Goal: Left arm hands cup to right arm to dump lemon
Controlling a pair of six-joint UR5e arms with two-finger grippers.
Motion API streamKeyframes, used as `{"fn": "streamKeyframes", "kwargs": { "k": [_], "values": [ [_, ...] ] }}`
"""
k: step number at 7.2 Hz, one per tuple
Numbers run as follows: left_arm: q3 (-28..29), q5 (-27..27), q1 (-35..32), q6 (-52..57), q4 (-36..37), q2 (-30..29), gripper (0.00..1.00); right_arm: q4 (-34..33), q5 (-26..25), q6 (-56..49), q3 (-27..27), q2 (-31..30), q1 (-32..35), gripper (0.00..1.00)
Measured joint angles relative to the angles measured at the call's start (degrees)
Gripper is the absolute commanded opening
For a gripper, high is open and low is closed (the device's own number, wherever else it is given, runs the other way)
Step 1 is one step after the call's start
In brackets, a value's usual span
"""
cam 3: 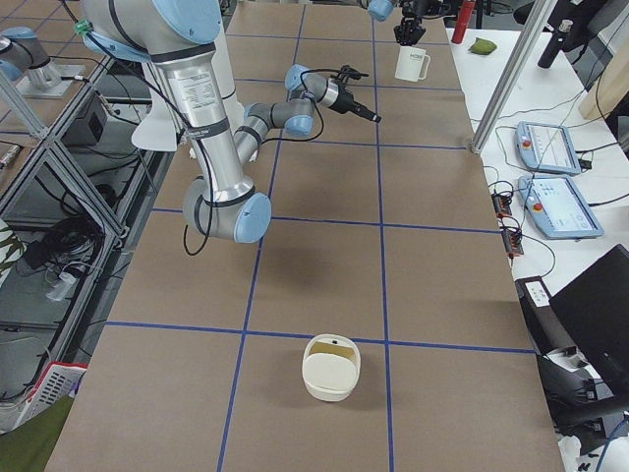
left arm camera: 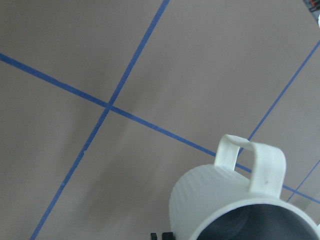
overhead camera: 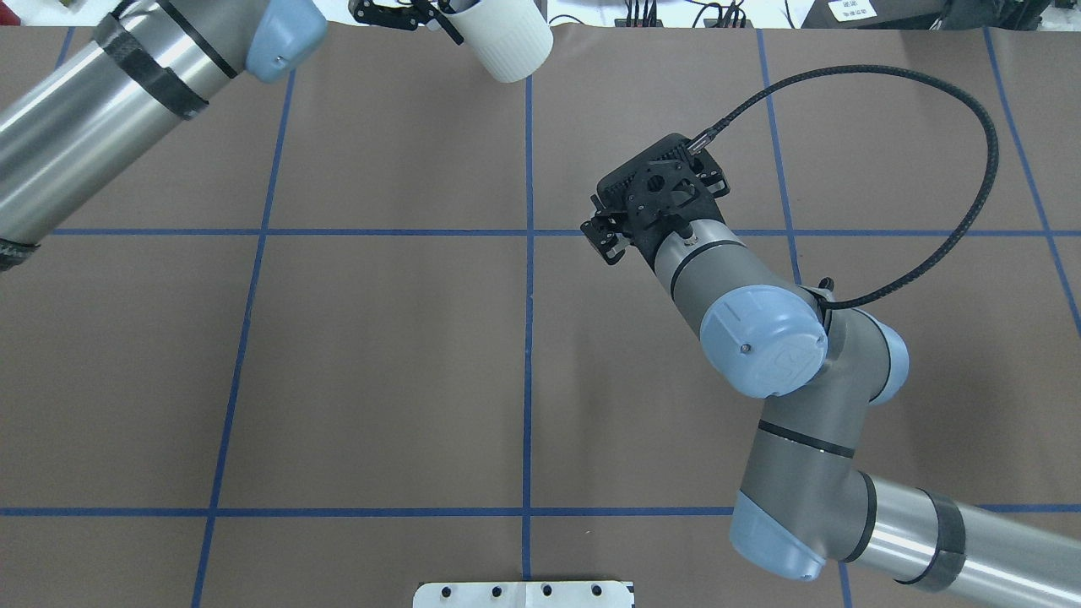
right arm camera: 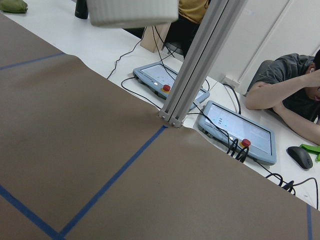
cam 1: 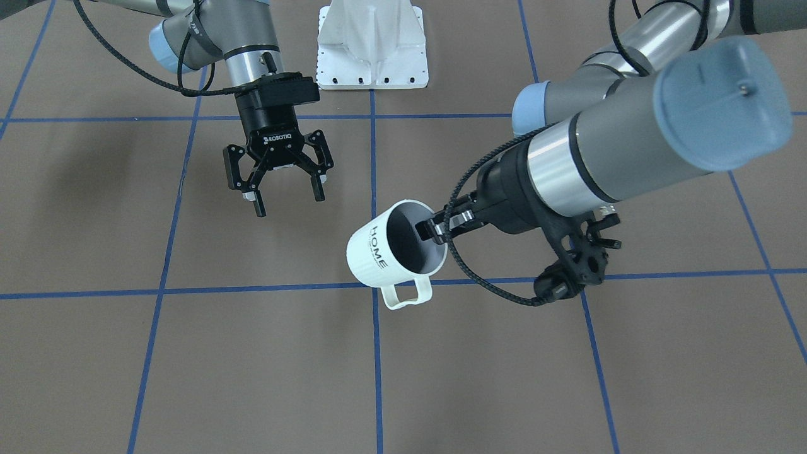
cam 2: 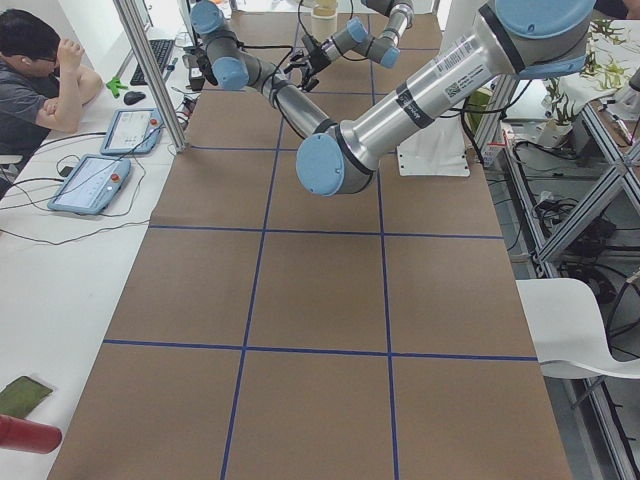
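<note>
Cup rim and squarish handle fill the bottom right corner of the left wrist view, with the brown table and its blue tape well below. The cup is held off the table.

From the front, the left gripper pinches the cup's rim. One finger is inside the mouth and the other outside the wall, so the jaws are clamped on the cup. The mouth faces up toward that camera, somewhat tilted. "HOME" shows on the side and the handle points to the operators' side. The inside looks dark grey, and I cannot make out the lemon in it. The cup hangs over a crossing of tape lines near the middle of the table's far edge.

The right gripper hangs well apart from the cup, pointing more sideways than down, with its jaws spread wide and nothing between them.

At the table's right end stands an off-white bowl, far from both grippers. A yellowish patch shows inside its far rim, too small to identify.

A person sits at the side bench.
</note>
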Motion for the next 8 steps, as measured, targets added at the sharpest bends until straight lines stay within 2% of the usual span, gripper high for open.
{"fn": "streamKeyframes", "kwargs": {
  "k": [1, 2, 4, 5, 6, 8],
  "values": [
    [-0.04, 0.14, -1.37, 1.60, 0.08, 0.97, 0.00, -1.91, 4.06, 0.37, 0.01, -0.10, 2.65, 1.00],
    [-0.22, 0.27, -2.63, 3.36, 0.12, 2.02, 0.00, -4.25, 10.60, 0.95, -0.08, -0.15, 6.67, 1.00],
    [-0.81, 2.20, -4.78, 5.76, 0.20, 4.23, 0.00, -9.48, 28.53, 0.76, -2.00, -0.22, 17.46, 1.00],
    [-1.13, 3.84, -5.39, 7.57, 0.24, 6.14, 0.00, -10.75, 35.81, 0.34, -4.27, -0.44, 21.92, 1.00],
    [-1.35, 5.31, -6.03, 11.12, 0.31, 8.35, 0.00, -12.05, 40.48, 0.10, -6.13, -0.93, 24.91, 1.00],
    [-2.67, 11.56, -6.83, 19.31, 0.86, 12.74, 0.00, -15.98, 45.67, -0.63, -7.53, -1.70, 28.76, 1.00]
  ]
}}
